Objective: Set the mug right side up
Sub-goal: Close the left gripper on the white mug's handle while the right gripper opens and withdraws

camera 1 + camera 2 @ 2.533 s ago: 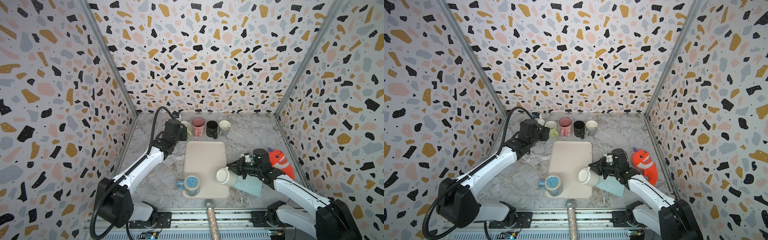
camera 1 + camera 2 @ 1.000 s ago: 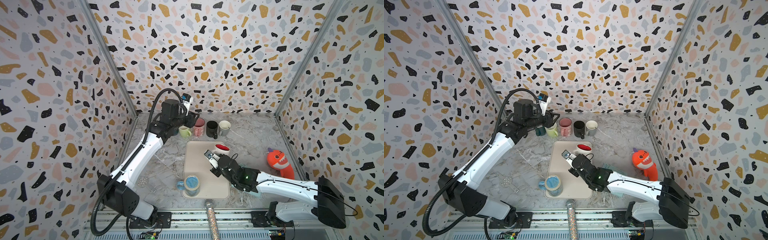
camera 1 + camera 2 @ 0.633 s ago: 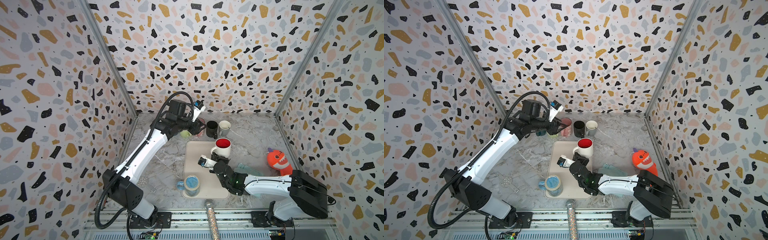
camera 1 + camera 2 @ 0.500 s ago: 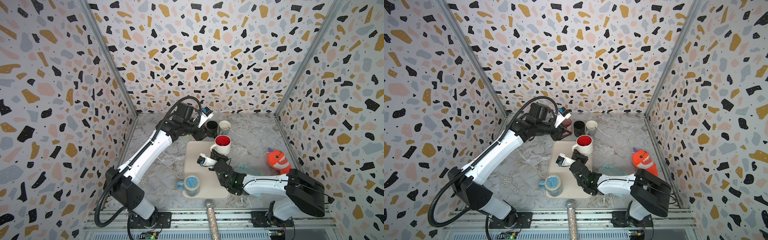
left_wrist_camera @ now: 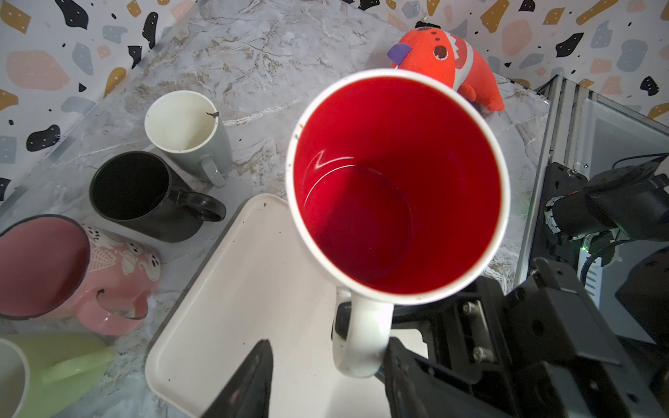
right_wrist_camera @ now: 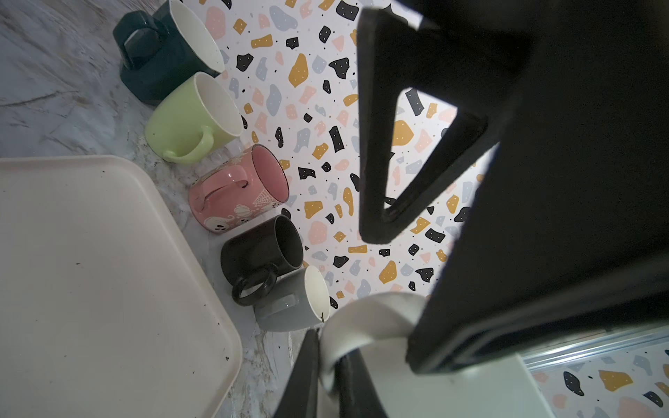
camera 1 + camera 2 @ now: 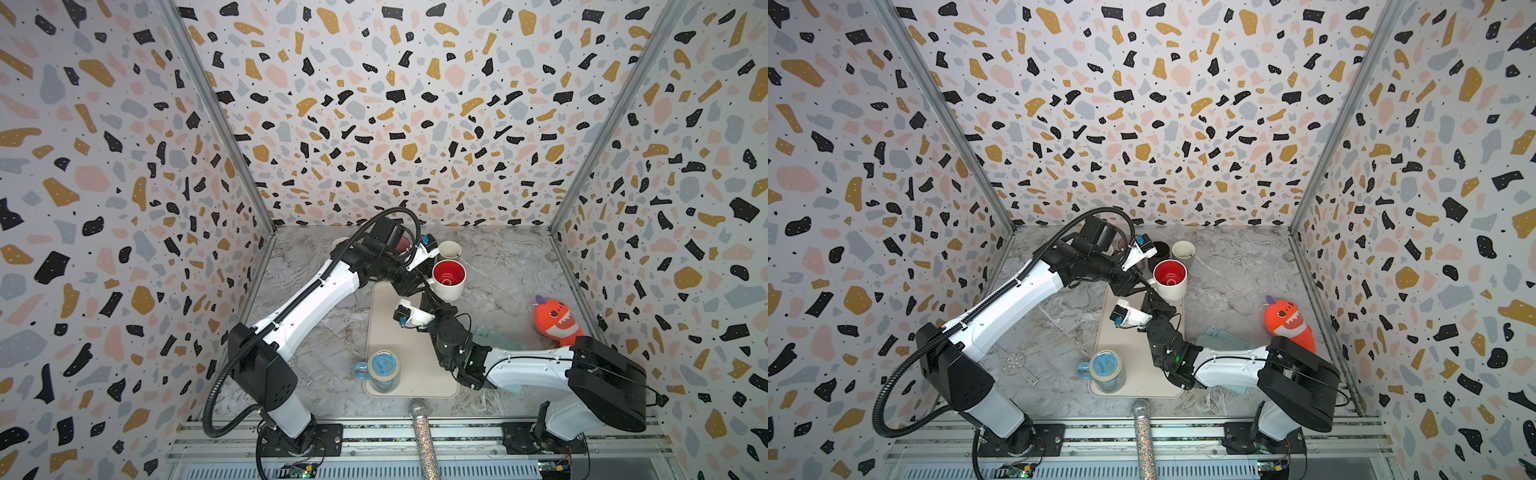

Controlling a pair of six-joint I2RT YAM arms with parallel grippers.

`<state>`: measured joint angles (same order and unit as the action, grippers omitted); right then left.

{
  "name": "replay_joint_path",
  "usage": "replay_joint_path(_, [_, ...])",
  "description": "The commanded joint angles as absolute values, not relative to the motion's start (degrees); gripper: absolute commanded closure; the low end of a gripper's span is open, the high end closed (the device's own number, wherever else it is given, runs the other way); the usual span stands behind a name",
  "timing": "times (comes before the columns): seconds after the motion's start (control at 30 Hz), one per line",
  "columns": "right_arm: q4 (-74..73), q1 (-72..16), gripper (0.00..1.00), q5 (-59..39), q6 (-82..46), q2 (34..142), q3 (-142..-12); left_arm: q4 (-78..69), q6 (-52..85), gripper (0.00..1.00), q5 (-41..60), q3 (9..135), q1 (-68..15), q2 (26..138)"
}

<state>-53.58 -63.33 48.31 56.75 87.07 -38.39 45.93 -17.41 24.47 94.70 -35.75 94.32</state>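
Watching both top views, you see the white ceramic mug with red inside (image 7: 448, 279) (image 7: 1170, 277) now mouth-up above the far end of the beige plastic tray (image 7: 415, 365), no longer tipped sideways. Left wrist: your left gripper (image 5: 329, 349) has swung in, jaws spread astride the handle (image 5: 362, 333). Right wrist: right gripper (image 6: 327, 347) pinches that handle. Setting down likely remains.

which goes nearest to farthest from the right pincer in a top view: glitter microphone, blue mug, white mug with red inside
1. white mug: handle clamped in the right pincer, raised by the tray's far end.
2. blue mug: on the tray's near left corner.
3. glitter microphone: front edge, centre, beyond the tray.
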Motion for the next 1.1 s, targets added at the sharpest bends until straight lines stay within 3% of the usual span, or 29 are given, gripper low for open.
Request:
replay_joint_path(0.0, [-58.5, -63.2, 1.0, 49.4, 58.1, 86.4, -40.1, 45.2, -17.8, 0.49, 24.4, 96.0, -36.1, 95.0])
replay_joint_path(0.83, [-59.0, -63.4, 1.0, 48.6, 57.1, 86.4, -40.8, 44.2, -17.0, 0.55, 28.1, 95.3, -37.1, 97.0])
replay_joint_path(1.07, [-59.2, -63.4, 1.0, 48.8, 57.2, 86.4, -40.7, 44.3, -16.6, 0.67, 27.9, 95.8, -37.2, 97.8])
